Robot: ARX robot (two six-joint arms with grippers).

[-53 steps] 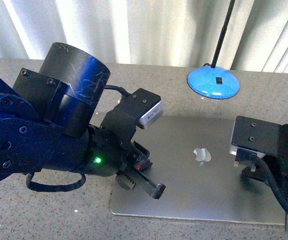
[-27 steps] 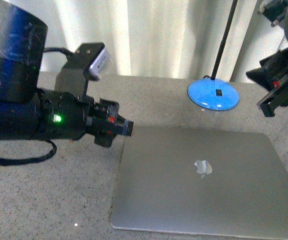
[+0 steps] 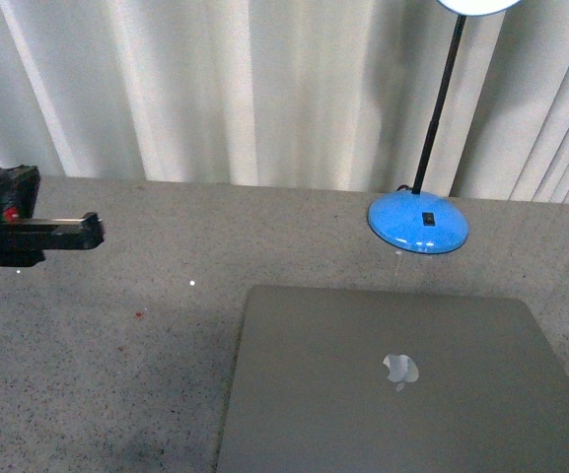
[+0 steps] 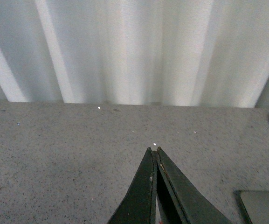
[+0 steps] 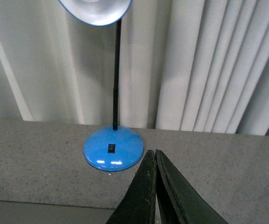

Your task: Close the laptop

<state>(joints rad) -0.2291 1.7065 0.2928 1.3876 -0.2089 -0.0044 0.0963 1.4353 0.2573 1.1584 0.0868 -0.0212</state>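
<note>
The silver-grey laptop (image 3: 402,384) lies shut and flat on the grey table, lid up with the apple logo showing, at the front right. A corner of it shows in the left wrist view (image 4: 264,205), and its far edge shows in the right wrist view (image 5: 45,212). My left gripper (image 3: 92,230) is shut and empty, held above the table at the far left, well away from the laptop; it also shows in the left wrist view (image 4: 154,150). My right gripper (image 5: 152,152) is shut and empty, and is out of the front view.
A blue desk lamp base (image 3: 418,221) with a black stem stands behind the laptop; it also shows in the right wrist view (image 5: 113,148), just beyond the right gripper. White curtains (image 3: 264,89) hang along the table's far edge. The speckled grey table (image 3: 116,345) stretches to the laptop's left.
Both arms have lifted off the laptop lid and pulled back. The left arm has drawn away to the far left edge. The right arm has left the front view.
</note>
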